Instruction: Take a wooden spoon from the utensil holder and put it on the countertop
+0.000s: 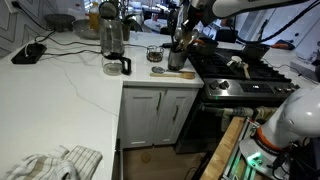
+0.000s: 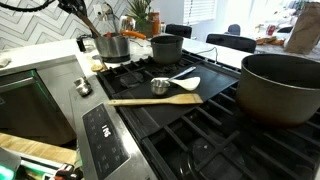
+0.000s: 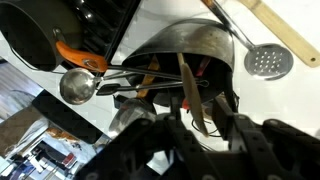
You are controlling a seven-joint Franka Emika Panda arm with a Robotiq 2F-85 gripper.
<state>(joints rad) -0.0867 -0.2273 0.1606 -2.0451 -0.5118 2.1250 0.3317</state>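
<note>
The grey metal utensil holder (image 1: 178, 58) stands on the white countertop (image 1: 70, 75) next to the stove, with several handles sticking up. It also shows in an exterior view (image 2: 110, 46). My gripper (image 1: 183, 33) hangs tilted above it. In the wrist view the holder (image 3: 195, 45) lies below the gripper (image 3: 200, 120). The fingers are spread on either side of the light-tan wooden spoon, whose head reaches up between them. A gap shows beside the head. The spoon's head sticks up out of the holder.
A glass carafe with a black handle (image 1: 115, 55), a small glass jar (image 1: 154, 53) and a short wooden piece (image 1: 158, 70) stand near the holder. A slotted metal skimmer (image 3: 268, 62) lies on the counter. The stovetop (image 2: 200, 120) carries pots (image 2: 280, 85), a wooden spatula (image 2: 155, 100) and a metal cup (image 2: 160, 87).
</note>
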